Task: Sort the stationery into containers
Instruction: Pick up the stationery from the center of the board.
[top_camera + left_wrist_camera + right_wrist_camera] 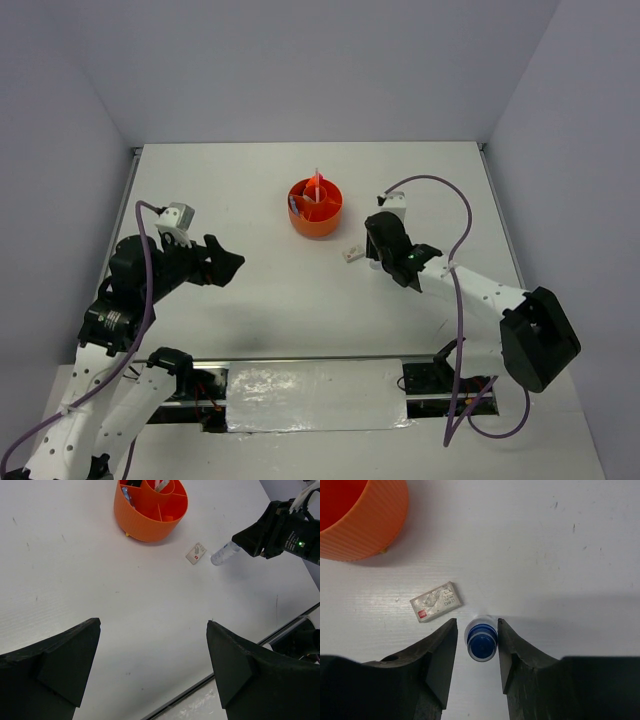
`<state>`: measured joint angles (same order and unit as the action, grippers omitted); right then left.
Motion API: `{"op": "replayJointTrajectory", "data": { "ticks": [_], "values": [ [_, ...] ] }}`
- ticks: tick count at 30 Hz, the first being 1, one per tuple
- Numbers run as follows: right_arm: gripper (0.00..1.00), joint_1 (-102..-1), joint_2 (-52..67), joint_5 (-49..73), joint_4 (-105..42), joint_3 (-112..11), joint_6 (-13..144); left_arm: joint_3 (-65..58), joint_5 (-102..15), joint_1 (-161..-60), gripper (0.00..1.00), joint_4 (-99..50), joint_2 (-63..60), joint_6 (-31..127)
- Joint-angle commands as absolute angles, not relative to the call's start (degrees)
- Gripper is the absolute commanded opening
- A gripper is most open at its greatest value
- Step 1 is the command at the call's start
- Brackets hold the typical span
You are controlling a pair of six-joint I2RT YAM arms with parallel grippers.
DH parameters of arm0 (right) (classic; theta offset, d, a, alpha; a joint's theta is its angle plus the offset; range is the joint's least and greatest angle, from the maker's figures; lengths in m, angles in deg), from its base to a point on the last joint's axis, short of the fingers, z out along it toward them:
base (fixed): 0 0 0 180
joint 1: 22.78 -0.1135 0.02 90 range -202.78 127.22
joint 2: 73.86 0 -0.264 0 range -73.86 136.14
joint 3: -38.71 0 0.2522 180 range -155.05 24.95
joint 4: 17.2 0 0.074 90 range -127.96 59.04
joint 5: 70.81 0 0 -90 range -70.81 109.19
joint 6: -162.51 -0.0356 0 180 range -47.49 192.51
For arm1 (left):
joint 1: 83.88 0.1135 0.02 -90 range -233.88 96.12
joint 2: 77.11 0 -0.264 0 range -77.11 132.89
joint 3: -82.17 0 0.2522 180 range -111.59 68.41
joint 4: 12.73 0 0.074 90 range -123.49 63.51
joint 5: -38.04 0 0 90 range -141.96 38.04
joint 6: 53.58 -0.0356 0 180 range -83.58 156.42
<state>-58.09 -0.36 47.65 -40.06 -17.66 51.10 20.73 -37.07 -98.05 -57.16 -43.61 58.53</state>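
The blue-capped bottle [481, 641] is seen on the desk [260, 300], right of its middle, closely flanked by the jaws of the right claw [476, 630]. Whether it is gripped cannot be told. The white eraser [436, 601] lies just beside it, and the orange tub [145, 522] is set toward the far edge. The left claw [152, 624] is spread wide, empty.

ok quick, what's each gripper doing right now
Left gripper: open, holding nothing.
Right gripper: closing on the small blue-capped bottle.
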Motion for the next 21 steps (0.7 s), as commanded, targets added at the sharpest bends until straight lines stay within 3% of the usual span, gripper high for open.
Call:
{"op": "replayJointTrajectory", "data": {
  "ticks": [1, 7, 10, 14, 21],
  "values": [
    [0.45, -57.9, 0.0, 48.4, -38.9, -17.3, 50.4, 20.0, -36.1, -98.2, 0.99, -55.8, -43.9, 56.7],
    [0.42, -57.8, 0.8, 48.1, -39.4, -17.5, 50.1, 20.0, -35.8, -98.3, 0.99, -55.7, -43.8, 56.5],
    [0.32, -57.8, 0.5, 47.8, -39.4, -17.3, 49.9, 20.1, -35.9, -98.2, 0.99, -55.6, -44.1, 56.4],
    [0.0, -57.9, -1.0, 46.7, -38.6, -17.2, 50.4, 19.6, -36.3, -98.2, 0.99, -55.7, -44.0, 55.9],
    [0.0, -57.9, -5.7, 44.0, -38.2, -21.8, 54.7, 19.5, -41.9, -98.1, 0.99, -55.6, -43.0, 55.3]
  ]
}}
